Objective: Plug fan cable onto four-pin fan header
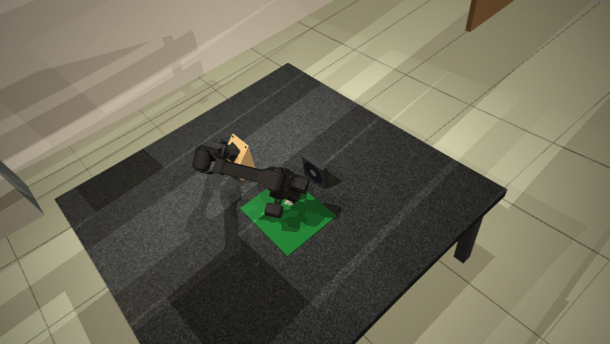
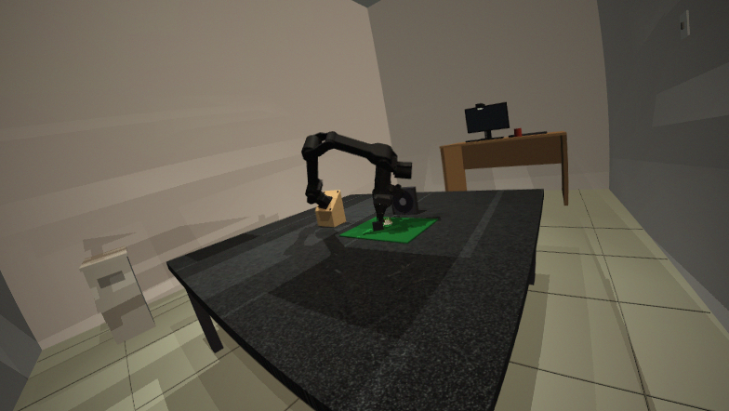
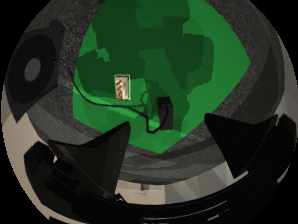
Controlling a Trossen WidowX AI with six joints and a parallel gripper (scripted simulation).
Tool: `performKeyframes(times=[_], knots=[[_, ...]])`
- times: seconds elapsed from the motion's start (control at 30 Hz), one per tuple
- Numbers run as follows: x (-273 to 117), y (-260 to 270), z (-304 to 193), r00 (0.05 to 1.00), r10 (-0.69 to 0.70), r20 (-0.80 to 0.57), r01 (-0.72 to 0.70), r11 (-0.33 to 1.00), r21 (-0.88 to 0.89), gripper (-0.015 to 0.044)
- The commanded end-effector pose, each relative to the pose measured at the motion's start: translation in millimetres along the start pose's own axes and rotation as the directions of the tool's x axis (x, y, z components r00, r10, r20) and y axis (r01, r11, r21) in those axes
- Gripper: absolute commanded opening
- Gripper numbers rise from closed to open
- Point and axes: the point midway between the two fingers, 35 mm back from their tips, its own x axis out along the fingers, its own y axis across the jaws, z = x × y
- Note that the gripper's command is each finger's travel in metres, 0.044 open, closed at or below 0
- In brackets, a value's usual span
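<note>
My gripper [image 2: 378, 218] [image 3: 168, 121] is open and empty, pointing down over the board. The black plug [image 2: 377, 226] [image 3: 165, 114] stands on the green board [image 1: 288, 243] [image 2: 408, 235] [image 3: 230, 62]; in the wrist view it lies between and beyond the spread fingertips. The arm hides it in the top view. Its thin black cable [image 3: 95, 103] runs to the fan [image 1: 313, 173] [image 2: 403, 201] [image 3: 32, 69]. The pale four-pin header [image 1: 289, 202] [image 2: 388, 221] [image 3: 121, 87] stands a short way from the plug, with bare pins showing. Whether a finger touches the plug cannot be told.
The fan stands upright beside the board. The arm's wooden base block [image 1: 245, 157] [image 2: 331, 214] stands on the other side on the dark table [image 1: 384, 170] [image 2: 331, 285]. The cable lies across the board close to the header and loops at the plug.
</note>
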Motion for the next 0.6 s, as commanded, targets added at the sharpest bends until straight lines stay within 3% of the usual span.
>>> performKeyframes(times=[0.0, 0.47, 0.57], knots=[[7, 1, 1, 1.0, -0.003, -0.005, 0.003, 1.0, -0.008, 0.044], [25, 1, 4, 1.0, -0.004, -0.006, 0.004, 1.0, -0.007, 0.044], [22, 0, 5, 1.0, -0.001, -0.003, 0.001, 1.0, 0.0, 0.0361]])
